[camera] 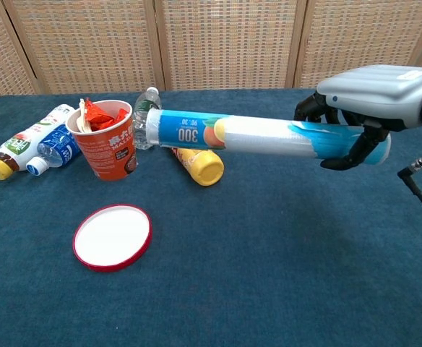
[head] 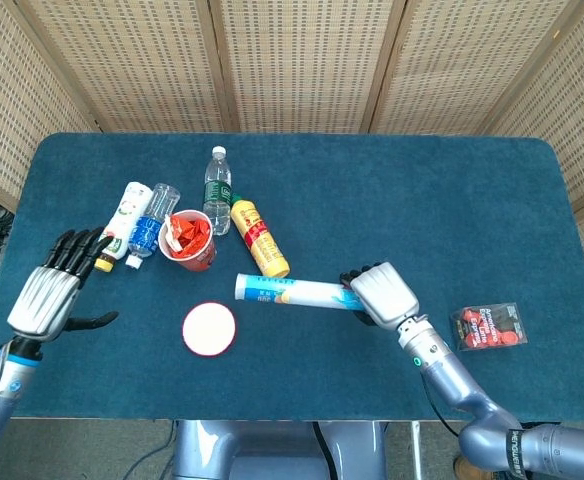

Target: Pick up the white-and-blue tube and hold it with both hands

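Note:
The white-and-blue tube [head: 290, 292] [camera: 254, 135] hangs level above the table, its capped end pointing to the robot's left. My right hand [head: 380, 295] [camera: 370, 101] grips its blue end, fingers wrapped around it. My left hand [head: 50, 288] hovers over the table's left front part with its fingers spread and nothing in them; it is far from the tube and shows only in the head view.
An orange cup [head: 189, 240] [camera: 106, 141] stuffed with wrappers stands among lying bottles [head: 257, 239] [camera: 191, 149] at the left. A red-rimmed white lid [head: 209, 329] [camera: 112, 236] lies in front. A black packet with red rounds [head: 489, 327] rests right of my right hand.

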### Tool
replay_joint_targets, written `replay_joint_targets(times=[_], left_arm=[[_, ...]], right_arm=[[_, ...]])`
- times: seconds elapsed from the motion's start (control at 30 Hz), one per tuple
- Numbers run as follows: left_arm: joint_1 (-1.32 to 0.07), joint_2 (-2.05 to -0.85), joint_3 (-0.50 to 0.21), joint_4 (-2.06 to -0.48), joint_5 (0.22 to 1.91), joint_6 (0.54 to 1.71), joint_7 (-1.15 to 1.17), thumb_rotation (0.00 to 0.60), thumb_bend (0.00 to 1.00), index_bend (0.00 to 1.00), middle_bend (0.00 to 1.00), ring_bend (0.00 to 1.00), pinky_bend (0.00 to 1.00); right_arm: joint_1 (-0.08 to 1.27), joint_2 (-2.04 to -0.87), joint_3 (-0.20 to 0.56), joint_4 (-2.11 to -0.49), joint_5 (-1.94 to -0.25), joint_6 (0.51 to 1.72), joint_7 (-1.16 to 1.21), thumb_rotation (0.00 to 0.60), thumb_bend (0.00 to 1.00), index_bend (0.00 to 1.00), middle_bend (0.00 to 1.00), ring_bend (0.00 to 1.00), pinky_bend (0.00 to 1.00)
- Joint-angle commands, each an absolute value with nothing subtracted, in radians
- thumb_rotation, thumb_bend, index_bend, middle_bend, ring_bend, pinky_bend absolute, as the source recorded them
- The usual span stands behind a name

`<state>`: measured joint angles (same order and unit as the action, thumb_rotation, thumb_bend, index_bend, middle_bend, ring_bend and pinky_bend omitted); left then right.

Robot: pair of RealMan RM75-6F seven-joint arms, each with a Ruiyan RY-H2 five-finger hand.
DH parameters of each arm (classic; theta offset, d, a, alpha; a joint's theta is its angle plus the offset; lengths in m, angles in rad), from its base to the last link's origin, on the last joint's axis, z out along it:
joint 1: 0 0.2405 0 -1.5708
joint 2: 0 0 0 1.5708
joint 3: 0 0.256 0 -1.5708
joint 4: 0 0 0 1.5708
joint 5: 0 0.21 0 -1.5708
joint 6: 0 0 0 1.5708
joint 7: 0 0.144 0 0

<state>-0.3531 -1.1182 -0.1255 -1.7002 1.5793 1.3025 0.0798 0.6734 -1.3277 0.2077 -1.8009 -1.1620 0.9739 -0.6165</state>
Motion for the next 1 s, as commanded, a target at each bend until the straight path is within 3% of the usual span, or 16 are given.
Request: replay_joint_targets(times=[0.03,0.3,0.67,0.77,0.87,1.0], left_arm=[[-0.433,-1.123,-0.171,-1.758,1.592,1.230,0.159,0.600,0.00,0.00,0.00,0.00,0.00],[-0.616,-1.323,-0.229,-1.666,1.541,1.074,0.302,0.600,0.00,0.01,0.04,0.10,0.13],[-0.735,-1.503,-0.245,-1.494,1.537,1.041,0.254,0.600,0.00,0.07,0.07,0.14,0.16],[-0.756,-1.530,-0.246,-1.471,1.532,1.037,0.244,0.600,0.00,0.12,0.11,0.18,0.19],[-0.770,-1.553,-0.242,-1.448,1.535,1.042,0.243,0.600,0.00,0.18,0.17,0.25,0.27],[-0.783,-1.576,-0.231,-1.431,1.539,1.050,0.251,0.600,0.00,0.27,0.29,0.36,0.48]], right_arm=[[0.703,-1.337,0.231,-1.842,-1.088,0.994,-0.683,0.600,0.74,0.67,0.65,0.69,0.64],[0.757,-1.380,0.246,-1.883,-0.952,1.057,-0.792,0.600,0.74,0.67,0.65,0.69,0.64],[0.803,-1.398,0.249,-1.922,-0.868,1.107,-0.834,0.600,0.74,0.67,0.65,0.69,0.64],[0.813,-1.402,0.246,-1.923,-0.851,1.117,-0.837,0.600,0.74,0.67,0.65,0.69,0.65],[0.823,-1.410,0.241,-1.922,-0.838,1.125,-0.841,0.600,0.74,0.67,0.65,0.69,0.65],[0.835,-1.422,0.232,-1.917,-0.827,1.136,-0.845,0.600,0.74,0.67,0.65,0.69,0.65]])
